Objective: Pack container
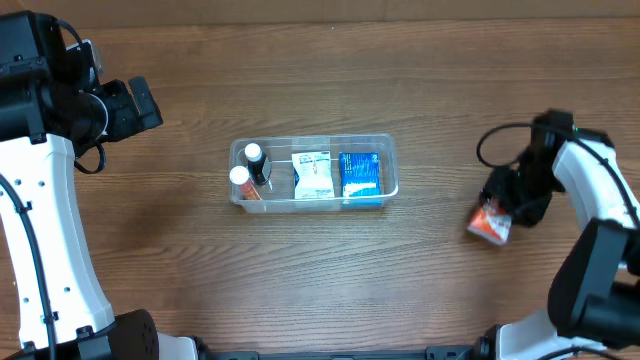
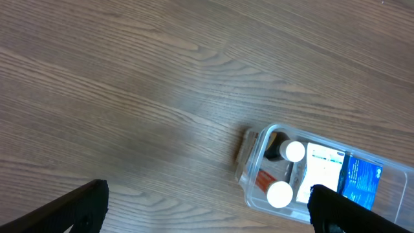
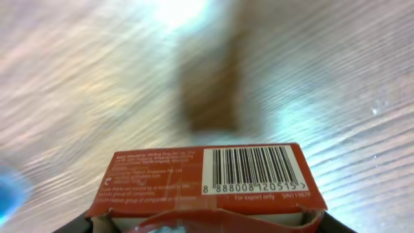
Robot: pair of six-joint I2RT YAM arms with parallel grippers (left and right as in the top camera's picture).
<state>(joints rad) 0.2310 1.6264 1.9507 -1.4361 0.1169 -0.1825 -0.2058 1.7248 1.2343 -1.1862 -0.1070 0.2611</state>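
The clear container (image 1: 312, 139) sits mid-table, holding two white-capped bottles (image 1: 253, 153) (image 1: 240, 176), a white box (image 1: 312, 175) and a blue box (image 1: 361, 175). My right gripper (image 1: 512, 205) is at the far right, shut on a red box (image 1: 490, 222) close to the table. In the right wrist view the red box (image 3: 207, 178) with a barcode fills the space between the jaws (image 3: 207, 223). My left gripper (image 1: 140, 105) is open and empty at the upper left. In its wrist view the jaws (image 2: 207, 213) are spread wide, with the container (image 2: 252, 181) at lower right.
Bare wooden tabletop (image 1: 420, 290) surrounds the container on all sides. The right arm's black cable (image 1: 490, 145) loops above the right gripper.
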